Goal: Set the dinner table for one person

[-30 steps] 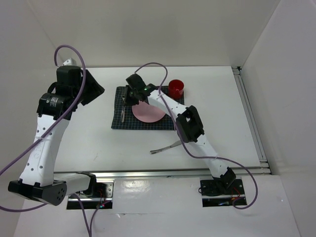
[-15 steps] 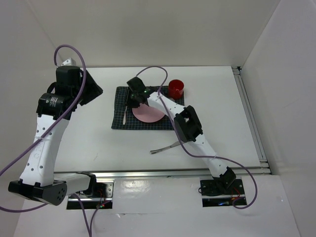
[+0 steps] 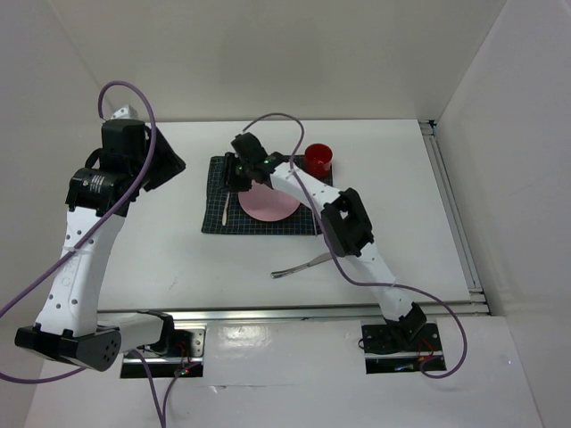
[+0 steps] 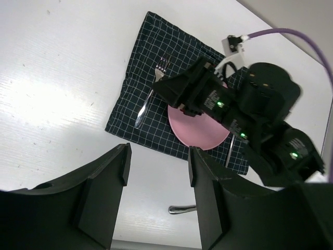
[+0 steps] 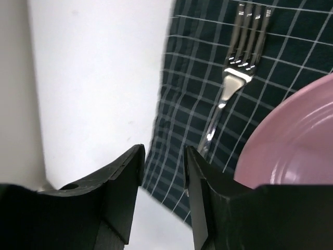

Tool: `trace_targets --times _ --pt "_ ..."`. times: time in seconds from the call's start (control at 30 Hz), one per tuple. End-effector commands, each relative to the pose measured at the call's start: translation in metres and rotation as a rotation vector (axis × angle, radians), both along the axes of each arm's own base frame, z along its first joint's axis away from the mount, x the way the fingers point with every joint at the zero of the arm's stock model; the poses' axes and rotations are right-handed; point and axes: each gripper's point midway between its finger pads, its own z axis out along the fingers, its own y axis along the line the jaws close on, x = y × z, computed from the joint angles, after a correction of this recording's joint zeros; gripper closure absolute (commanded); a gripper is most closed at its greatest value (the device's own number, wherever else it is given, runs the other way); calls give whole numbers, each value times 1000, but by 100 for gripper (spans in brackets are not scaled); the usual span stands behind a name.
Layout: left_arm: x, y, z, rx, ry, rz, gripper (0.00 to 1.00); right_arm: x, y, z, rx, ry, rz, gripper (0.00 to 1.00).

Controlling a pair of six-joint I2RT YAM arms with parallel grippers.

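The white dinner table (image 3: 401, 205) carries a navy checked placemat (image 3: 214, 223) with a pink plate (image 3: 268, 205) on it. A silver fork (image 3: 226, 207) lies on the mat, left of the plate. My right gripper (image 3: 234, 176) hovers over the mat's far left part, open and empty. In the right wrist view the fork (image 5: 229, 86) lies just ahead of my right gripper (image 5: 164, 156), beside the plate (image 5: 291, 140). My left gripper (image 3: 168, 160) is raised left of the mat, and in the left wrist view it (image 4: 158, 156) is open and empty.
A red cup (image 3: 318, 159) stands on the mat's far right corner. A silver utensil (image 3: 299, 265) lies on the bare table near the front. A thin silver utensil (image 4: 229, 151) lies on the mat right of the plate. Metal rails run along the right and near edges.
The fork shifted slightly right on the mat, then stayed still. My right gripper stayed about in place above it. The left arm has not moved.
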Motion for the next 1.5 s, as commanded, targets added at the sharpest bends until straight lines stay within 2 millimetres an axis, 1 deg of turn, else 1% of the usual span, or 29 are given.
trace_targets --times 0.0,0.07,0.1,0.13,0.17,0.2,0.23,0.27,0.3,0.33,0.37,0.4,0.43,0.47,0.5,0.53,0.57,0.6,0.63,0.67,0.73,0.77,0.8,0.93,1.0,1.23,1.33,1.43,1.47 --pt "-6 5 19 21 -56 -7 36 -12 -11 118 108 -175 73 53" --pt "-6 5 19 21 -56 -7 36 -17 -30 118 50 -189 37 52" --pt "-6 7 19 33 -56 -5 36 -24 -43 142 50 -215 13 38" --pt "-6 7 19 34 -56 -5 36 -36 -61 112 -27 -159 -9 32" --pt "-6 7 19 34 -56 -5 36 -37 -80 106 -80 -157 -72 29" --pt "-7 4 19 26 -55 -16 36 -55 -94 127 -69 -152 -115 23" --pt "-7 3 19 34 -54 -32 36 -75 -118 90 -148 -69 -148 18" --pt "-5 3 16 34 -52 -32 36 -83 -138 83 -187 -48 -212 16" --pt "-4 1 14 35 -51 -47 36 -106 -155 94 -166 13 -294 16" --pt "-2 1 8 36 -42 -48 36 -118 -170 86 -185 51 -342 16" --pt "-3 -2 4 31 -32 -58 36 -150 -183 55 -253 118 -353 16" --pt "-2 -2 3 31 -32 -58 36 -164 -191 50 -247 168 -443 16" --pt "-2 -4 -5 26 -14 -68 36 -183 -203 50 -258 211 -471 17" --pt "0 -4 -2 25 -25 -68 36 -201 -214 32 -294 264 -499 19" --pt "-2 -9 -8 18 -10 -103 36 -212 -218 26 -283 324 -604 22" --pt "2 -13 -6 14 -29 -124 36 -224 -231 15 -335 368 -638 24" --pt "3 -16 -8 12 -29 -147 36 -230 -238 6 -360 393 -661 24" --pt "2 -18 -12 7 -19 -156 36 -234 -239 5 -358 420 -678 26" --pt "2 -20 -12 1 -19 -165 36 -234 -238 -3 -370 440 -705 28" --pt "2 -20 -12 1 -19 -165 36 -238 -239 -10 -381 467 -709 28" --pt "-1 -21 -17 4 0 -179 36 -236 -229 -17 -359 474 -709 28" --pt "-1 -21 -17 4 0 -179 36 -240 -231 -24 -373 494 -717 28" --pt "-1 -21 -22 12 10 -184 36 -238 -228 -26 -364 497 -727 28" --pt "-3 -19 -19 26 1 -183 36 -236 -223 -41 -374 520 -744 29" --pt "-4 -18 -27 27 19 -183 36 -237 -223 -53 -392 557 -755 32" --pt "-5 -19 -34 45 37 -209 36 -236 -221 -70 -450 593 -793 37" --pt "-6 -19 -38 46 46 -209 36 -235 -229 -79 -443 615 -820 38" --pt "-6 -19 -38 46 46 -209 36 -236 -249 -90 -467 639 -863 42" --pt "-6 -19 -38 46 46 -209 36 -237 -254 -93 -473 649 -881 45"
